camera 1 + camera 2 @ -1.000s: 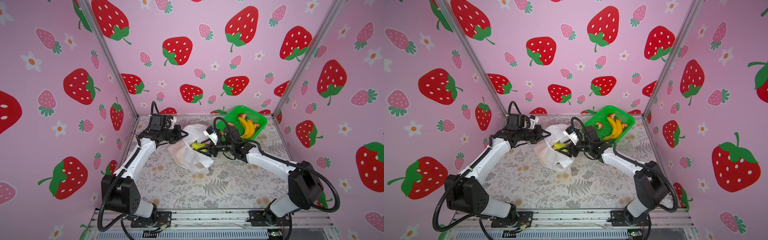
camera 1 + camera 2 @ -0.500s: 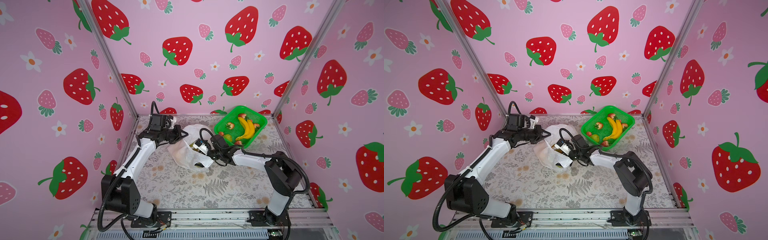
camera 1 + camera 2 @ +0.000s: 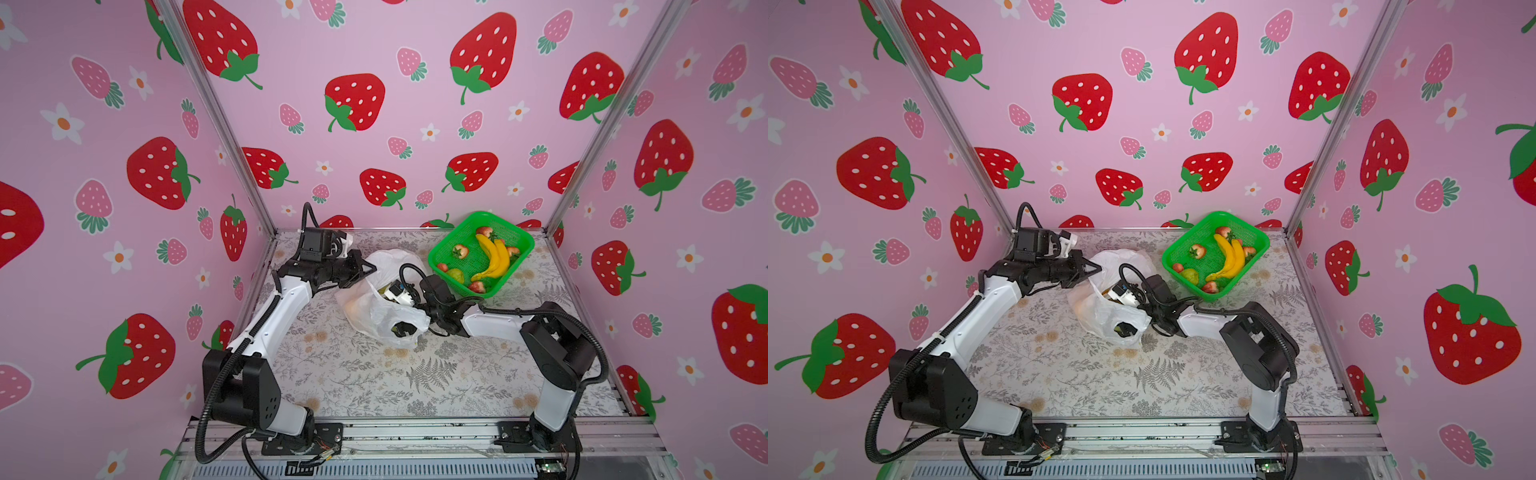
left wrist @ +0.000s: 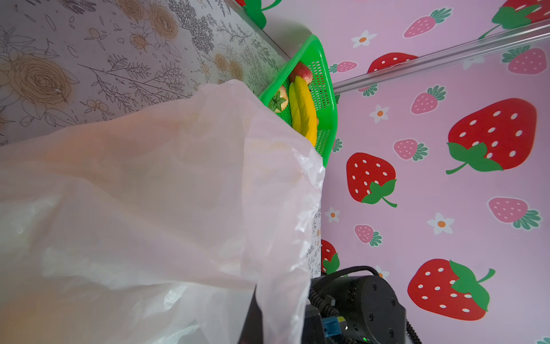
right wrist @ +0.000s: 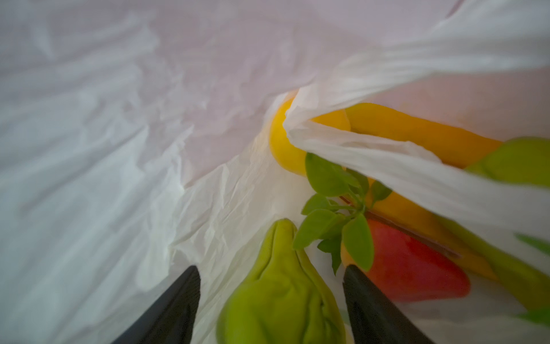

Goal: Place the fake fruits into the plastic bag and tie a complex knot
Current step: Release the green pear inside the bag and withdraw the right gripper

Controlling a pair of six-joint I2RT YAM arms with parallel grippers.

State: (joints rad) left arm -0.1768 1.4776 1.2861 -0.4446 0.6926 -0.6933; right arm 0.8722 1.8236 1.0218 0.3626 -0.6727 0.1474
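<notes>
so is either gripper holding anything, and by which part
The left gripper is shut on the bag's upper rim, holding its mouth up. The right gripper is inside the bag, jaws open around a green fruit without pinching it.

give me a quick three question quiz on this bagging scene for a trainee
1. True or false: the bunch of yellow plastic bananas lies inside the thin white plastic bag.
2. Which pincer has reached into the bag's mouth? A) left B) right C) neither
3. Fill in: between the right pincer's black fingers in the right wrist view sits a ____ wrinkled plastic fruit.

Key:
1. False; the bananas lie in the green mesh plastic basket.
2. B; the left pincer is shut on the bag's rim, at its left side in both top views.
3. Green.
</notes>
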